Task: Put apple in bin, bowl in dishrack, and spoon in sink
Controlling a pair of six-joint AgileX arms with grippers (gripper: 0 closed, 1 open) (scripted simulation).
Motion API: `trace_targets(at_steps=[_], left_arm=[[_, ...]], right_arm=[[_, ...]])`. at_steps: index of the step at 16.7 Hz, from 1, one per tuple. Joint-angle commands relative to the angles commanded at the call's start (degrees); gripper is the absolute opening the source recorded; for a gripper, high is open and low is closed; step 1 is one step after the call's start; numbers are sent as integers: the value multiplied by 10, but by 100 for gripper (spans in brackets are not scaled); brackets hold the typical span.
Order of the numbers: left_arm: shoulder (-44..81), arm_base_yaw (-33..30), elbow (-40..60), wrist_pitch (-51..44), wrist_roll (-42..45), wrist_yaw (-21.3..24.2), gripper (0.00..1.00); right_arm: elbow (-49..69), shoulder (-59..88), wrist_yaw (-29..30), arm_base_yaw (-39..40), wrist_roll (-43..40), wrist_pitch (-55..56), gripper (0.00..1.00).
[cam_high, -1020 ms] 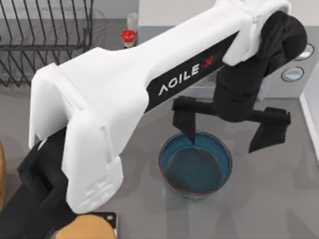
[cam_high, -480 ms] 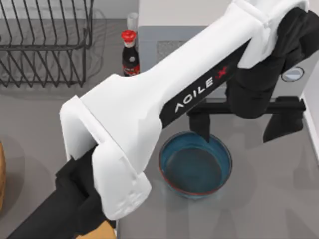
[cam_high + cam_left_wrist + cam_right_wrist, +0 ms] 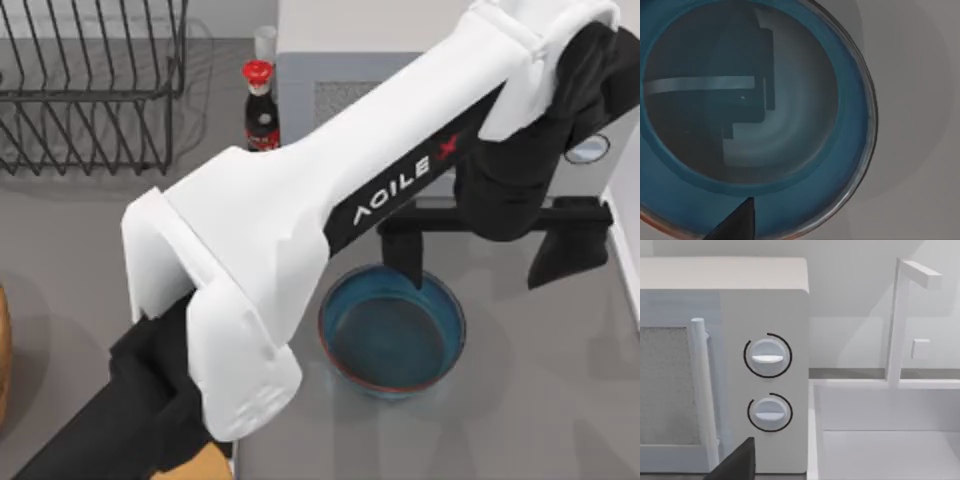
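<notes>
Left tool (image 3: 492, 250) | fingers spread wide | over far rim of bowl (image 3: 392, 331)

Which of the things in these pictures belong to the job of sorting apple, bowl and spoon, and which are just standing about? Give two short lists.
Belonging to the job:
- bowl, teal, on the table
- dishrack, at the table's far left
- sink, beside the microwave
- left gripper, open, above the bowl's far rim

Just standing about:
- sauce bottle, red-capped
- microwave, with two dials
- faucet

Grey table (image 3: 90, 260) — white microwave (image 3: 765, 315) beside a white sink (image 3: 890, 440).
</notes>
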Motion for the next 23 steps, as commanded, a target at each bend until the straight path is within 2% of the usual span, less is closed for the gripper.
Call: trace_targets(at_steps=[3, 10, 13, 17, 23], left_arm=[[-17, 0, -76, 58, 1, 0, 100], [-75, -1, -329, 250, 0, -1, 100], [-82, -1, -371, 287, -1, -1, 100], [-82, -1, -373, 289, -1, -1, 100], [-82, -1, -373, 289, -1, -1, 55]], right_arm=[[0, 0, 0, 0, 0, 0, 100], [0, 0, 0, 0, 0, 0, 100], [0, 0, 0, 0, 0, 0, 100], [0, 0, 0, 0, 0, 0, 100], [0, 0, 0, 0, 0, 0, 100]])
